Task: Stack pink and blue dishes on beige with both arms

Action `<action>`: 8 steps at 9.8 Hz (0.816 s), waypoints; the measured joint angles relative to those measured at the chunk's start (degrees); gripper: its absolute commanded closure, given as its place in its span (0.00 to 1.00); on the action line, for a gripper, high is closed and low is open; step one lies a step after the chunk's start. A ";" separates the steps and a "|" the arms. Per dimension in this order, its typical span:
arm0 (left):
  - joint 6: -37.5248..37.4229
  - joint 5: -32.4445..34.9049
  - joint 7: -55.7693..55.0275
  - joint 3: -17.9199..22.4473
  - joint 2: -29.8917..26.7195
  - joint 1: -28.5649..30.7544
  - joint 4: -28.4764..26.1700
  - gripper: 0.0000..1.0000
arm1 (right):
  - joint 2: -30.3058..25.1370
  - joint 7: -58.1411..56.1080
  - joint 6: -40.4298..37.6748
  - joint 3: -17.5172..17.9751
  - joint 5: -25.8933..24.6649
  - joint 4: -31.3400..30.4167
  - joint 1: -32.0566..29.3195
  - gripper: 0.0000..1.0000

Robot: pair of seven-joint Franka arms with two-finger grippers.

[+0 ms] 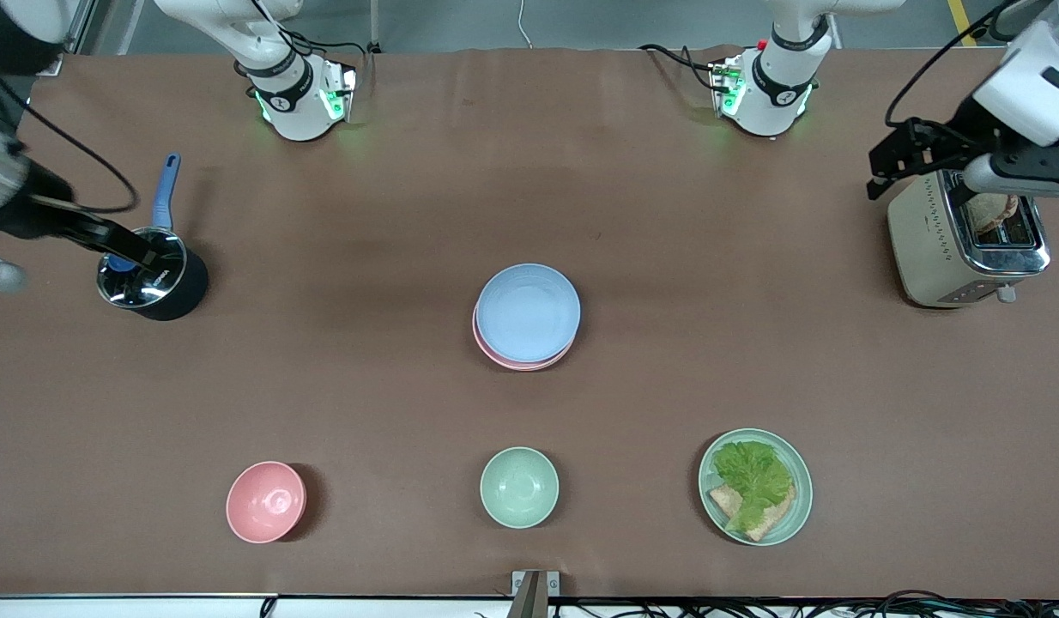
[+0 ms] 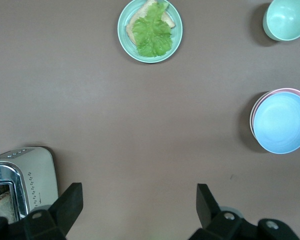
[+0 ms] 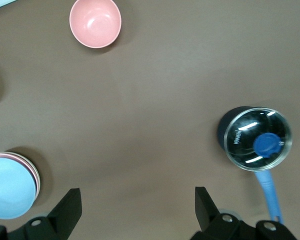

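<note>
Judging by how the dishes lie, the stacking looks all but finished. On the bench (image 1: 392, 197), the large toaster (image 1: 933, 245) with bread in its slot stands by the edge at the left arm's end, and the dark lidded pot (image 1: 165, 292) with a blue handle stands by the edge at the right arm's end.

At the bench's middle sits the stack: the blue plate (image 1: 528, 312) lies on top, the pink plate (image 1: 517, 360) shows as a crescent under it. The beige plate cannot be seen in any view; presumably it is hidden beneath, though that is only a guess.

Along the edge nearest the front camera stand a mint-green plate (image 1: 795, 506) with lettuce and bread, a mint-green bowl (image 1: 519, 487) and a pink bowl (image 1: 266, 501), all well apart from the stack.

The left gripper (image 2: 137, 200) hangs over bare bench beside the toaster, its fingers spread wide and empty. The right gripper (image 3: 137, 202) hangs over bare bench near the pot, likewise wide apart with nothing between its fingers.

Open brown surface surrounds the stack on every side, so either arm has free room; only the toaster and the pot crowd the two ends.
</note>
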 measured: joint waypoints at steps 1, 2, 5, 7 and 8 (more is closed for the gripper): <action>0.00 0.00 0.00 0.57 0.07 -0.08 0.15 0.00 | -0.10 -2.02 -3.27 -1.55 0.00 2.93 -0.02 0.00; 0.15 0.00 0.00 0.81 0.05 -0.07 0.22 0.00 | -0.22 -3.55 -5.91 -2.54 0.00 4.94 -0.03 0.00; 0.21 0.03 -0.05 1.09 0.01 -0.03 0.20 0.00 | -0.30 -9.02 -6.63 -2.95 -0.82 5.74 -0.04 0.00; 0.20 0.30 -0.08 1.08 0.01 -0.04 0.20 0.00 | -0.23 -12.14 -7.19 -3.00 -2.63 5.65 -0.07 0.00; 0.18 0.45 -0.08 1.07 -0.02 -0.05 0.19 0.00 | -0.22 -12.63 -7.63 -3.00 -2.78 5.62 -0.14 0.00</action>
